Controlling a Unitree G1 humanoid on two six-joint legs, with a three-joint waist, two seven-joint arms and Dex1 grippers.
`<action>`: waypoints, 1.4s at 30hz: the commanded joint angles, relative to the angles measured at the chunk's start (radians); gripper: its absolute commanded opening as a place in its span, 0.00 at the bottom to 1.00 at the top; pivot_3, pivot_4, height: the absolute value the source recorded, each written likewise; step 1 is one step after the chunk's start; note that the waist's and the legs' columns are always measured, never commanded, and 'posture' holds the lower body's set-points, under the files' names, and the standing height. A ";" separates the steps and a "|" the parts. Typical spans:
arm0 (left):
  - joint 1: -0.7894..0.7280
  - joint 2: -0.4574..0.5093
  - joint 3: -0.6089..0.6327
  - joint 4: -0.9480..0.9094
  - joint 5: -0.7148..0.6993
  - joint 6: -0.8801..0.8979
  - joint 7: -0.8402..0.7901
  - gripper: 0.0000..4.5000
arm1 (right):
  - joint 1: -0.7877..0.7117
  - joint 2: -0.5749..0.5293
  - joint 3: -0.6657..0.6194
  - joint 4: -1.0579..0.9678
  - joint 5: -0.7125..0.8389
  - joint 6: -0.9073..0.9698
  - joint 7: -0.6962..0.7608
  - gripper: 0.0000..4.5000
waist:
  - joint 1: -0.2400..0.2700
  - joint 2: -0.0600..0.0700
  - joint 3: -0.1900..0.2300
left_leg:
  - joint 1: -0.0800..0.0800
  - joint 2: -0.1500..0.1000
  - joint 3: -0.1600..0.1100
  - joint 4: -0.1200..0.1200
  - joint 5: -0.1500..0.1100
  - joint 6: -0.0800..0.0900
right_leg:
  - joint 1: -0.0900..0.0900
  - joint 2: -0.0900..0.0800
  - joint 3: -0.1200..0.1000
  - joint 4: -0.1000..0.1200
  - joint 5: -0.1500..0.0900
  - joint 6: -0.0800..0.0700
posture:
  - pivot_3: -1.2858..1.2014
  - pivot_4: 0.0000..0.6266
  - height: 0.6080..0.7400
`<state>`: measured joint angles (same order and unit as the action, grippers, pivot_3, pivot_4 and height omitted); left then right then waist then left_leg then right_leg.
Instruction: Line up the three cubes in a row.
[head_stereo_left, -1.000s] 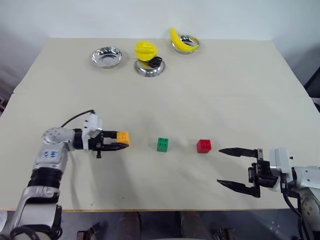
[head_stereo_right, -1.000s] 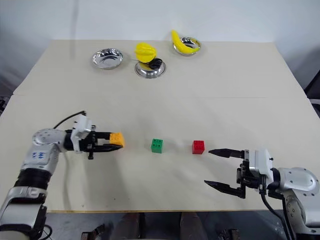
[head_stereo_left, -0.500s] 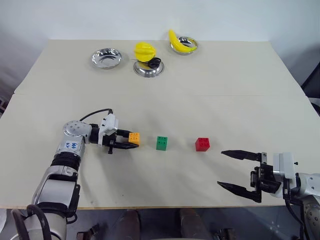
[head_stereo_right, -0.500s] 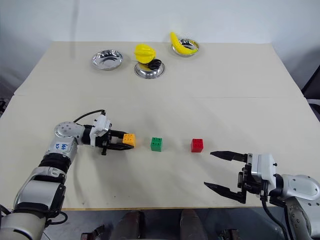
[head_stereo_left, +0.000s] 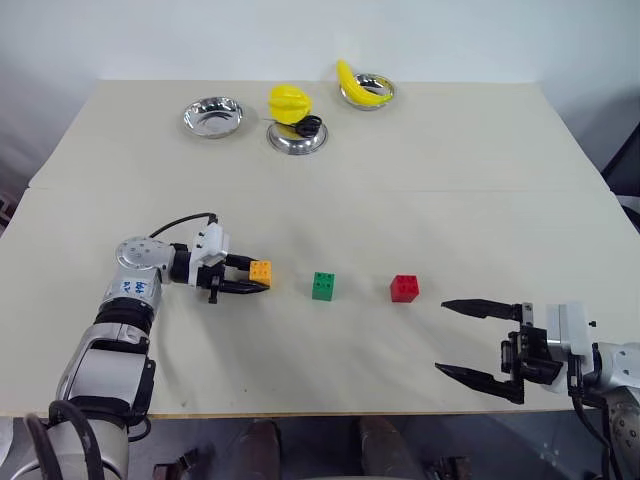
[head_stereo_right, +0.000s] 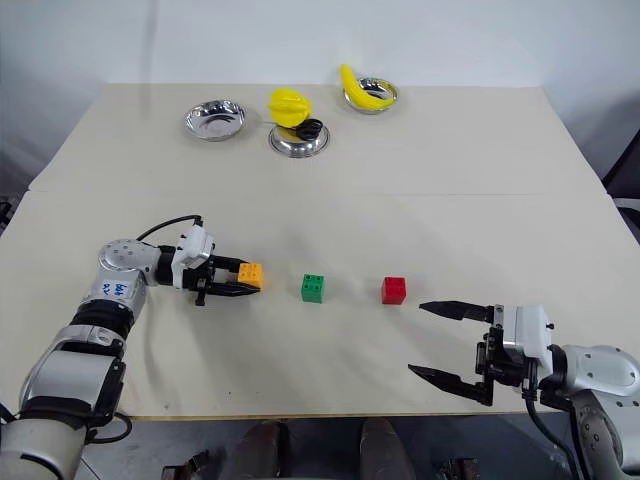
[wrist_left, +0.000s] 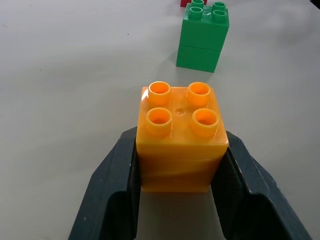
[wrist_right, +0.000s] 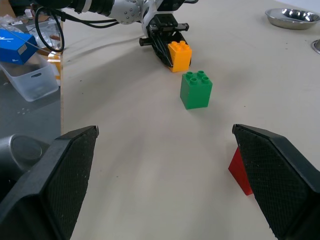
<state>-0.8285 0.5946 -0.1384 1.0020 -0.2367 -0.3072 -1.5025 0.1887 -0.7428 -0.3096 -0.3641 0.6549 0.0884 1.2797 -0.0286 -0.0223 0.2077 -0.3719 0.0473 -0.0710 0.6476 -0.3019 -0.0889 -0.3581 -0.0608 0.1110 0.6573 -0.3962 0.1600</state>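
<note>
We judge the job nearly finished: the orange-yellow cube, the green cube and the red cube already stand on the table in a rough left-to-right row near the front edge, green in the middle, with similar gaps between neighbours. The orange-yellow one looks to sit a touch farther back than the other two, so what is left, as we read it, is for our left gripper to let go and draw away, and perhaps a small nudge to true the line. In the left wrist view that cube rests between the two black fingers, which stand close along its sides; we cannot tell whether they are pinching it or have just eased off. Our right gripper hangs off to the right of the red cube, near the front edge, its fingers spread wide and holding nothing. As for looks, all three are small, glossy plastic building blocks with four round studs on top; the green one shows a seam around its middle, as if made of two layers, and each stands upright, studs up, flat on the table. At the far end of the table are three steel bowls and yellow toy fruit, well apart from the row.
</note>
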 joint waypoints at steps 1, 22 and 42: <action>-0.003 0.016 0.008 0.005 0.001 -0.011 -0.112 0.68 | -0.015 -0.013 -0.012 0.000 0.013 -0.003 0.008 1.00 | 0.002 0.000 0.000 | 0.000 0.000 0.000 0.000 0.000 0.000 | 0.000 0.000 0.000 0.000 0.000 0.000 | 0.52 0.24 1.00; 0.210 0.193 0.165 -0.442 -0.199 0.090 -0.087 1.00 | -0.054 -0.013 0.009 0.058 -0.001 -0.002 0.044 1.00 | -0.003 0.001 0.000 | -0.001 0.001 0.000 -0.001 0.000 -0.001 | -0.001 0.000 0.000 0.000 0.000 0.000 | 0.52 0.24 1.00; 0.616 0.342 0.469 -0.626 -0.225 0.205 0.176 1.00 | -0.008 -0.089 -0.166 0.390 -0.094 -0.177 0.136 1.00 | 0.000 0.002 0.002 | 0.000 0.001 0.001 -0.002 -0.002 0.004 | 0.001 0.000 0.000 -0.002 0.000 0.000 | 0.52 0.24 1.00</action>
<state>-0.2205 0.9364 0.2812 0.4164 -0.4366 -0.1126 -1.3573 0.1903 -0.8147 -0.4686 0.0155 0.5602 -0.0666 1.4063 -0.0283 -0.0202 0.2093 -0.3712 0.0481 -0.0703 0.6458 -0.3038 -0.0854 -0.3572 -0.0612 0.1114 0.6554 -0.3963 0.1598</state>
